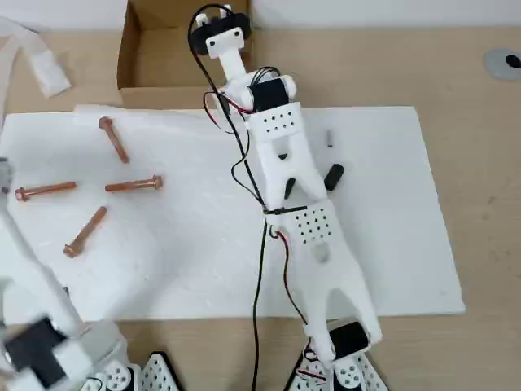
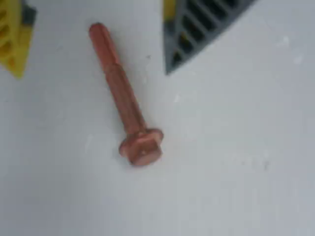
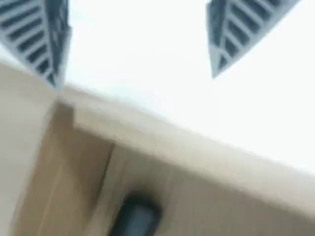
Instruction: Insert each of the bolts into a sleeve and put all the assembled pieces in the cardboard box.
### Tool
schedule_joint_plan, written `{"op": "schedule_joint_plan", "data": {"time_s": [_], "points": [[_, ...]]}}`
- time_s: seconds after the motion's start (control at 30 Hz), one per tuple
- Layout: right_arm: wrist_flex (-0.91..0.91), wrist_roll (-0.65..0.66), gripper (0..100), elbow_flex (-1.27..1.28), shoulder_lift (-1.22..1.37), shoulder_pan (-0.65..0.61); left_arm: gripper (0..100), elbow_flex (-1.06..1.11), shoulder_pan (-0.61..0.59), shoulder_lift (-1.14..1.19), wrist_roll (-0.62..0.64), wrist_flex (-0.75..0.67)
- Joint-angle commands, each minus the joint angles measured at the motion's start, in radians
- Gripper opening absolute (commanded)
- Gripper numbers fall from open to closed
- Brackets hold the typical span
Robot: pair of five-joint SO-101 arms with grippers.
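Four copper bolts lie on the white foam mat (image 1: pixel 187 261): one (image 1: pixel 114 138) at the back, one (image 1: pixel 45 191) at the far left, one (image 1: pixel 134 185) in the middle and one (image 1: pixel 85 231) nearer the front. The left wrist view looks down on a copper bolt (image 2: pixel 125 98) lying flat, with my left gripper (image 2: pixel 92 73) open just above its shaft end. My right gripper (image 1: pixel 220 24) hangs over the cardboard box (image 1: pixel 126 57), open (image 3: pixel 135 77) and holding nothing. A dark piece (image 3: pixel 135 219) lies inside the box (image 3: pixel 172 140). Black sleeves (image 1: pixel 334 176) lie beside the right arm.
A small grey part (image 1: pixel 330 138) rests on the mat at the back right. The right arm (image 1: pixel 301 220) stretches across the mat's middle, trailing black and red cables (image 1: pixel 259 269). A white object (image 1: pixel 45 69) lies at the back left, bare wooden table (image 1: pixel 480 204) to the right.
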Motion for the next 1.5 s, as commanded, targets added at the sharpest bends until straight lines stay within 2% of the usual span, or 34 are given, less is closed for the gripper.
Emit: {"op": "schedule_joint_plan", "data": {"time_s": [0.0,0.13,0.27,0.4,0.6,0.87,1.2,1.47], "points": [[0.063,-0.012,23.1,-0.051,-0.102,-0.013,20,-0.137,0.078,0.151,0.153,0.074],[0.13,-0.012,23.1,-0.051,-0.102,-0.013,20,-0.183,0.135,0.263,0.219,0.1],[0.206,-0.011,23.1,-0.051,-0.102,-0.013,20,-0.212,0.129,0.298,0.336,0.095],[0.25,-0.011,23.1,-0.051,-0.102,-0.013,20,-0.245,0.123,0.3,0.365,0.092],[0.264,-0.008,23.1,-0.051,-0.102,-0.013,20,-0.229,0.097,0.302,0.359,0.046],[0.264,-0.003,23.1,-0.051,-0.104,-0.013,20,-0.126,0.034,0.302,0.288,-0.13],[0.264,-0.003,23.1,-0.051,-0.104,-0.013,20,-0.083,0.037,0.311,0.29,-0.135],[0.264,-0.003,23.1,-0.051,-0.104,-0.013,20,-0.144,0.046,0.47,0.288,-0.126]]}}
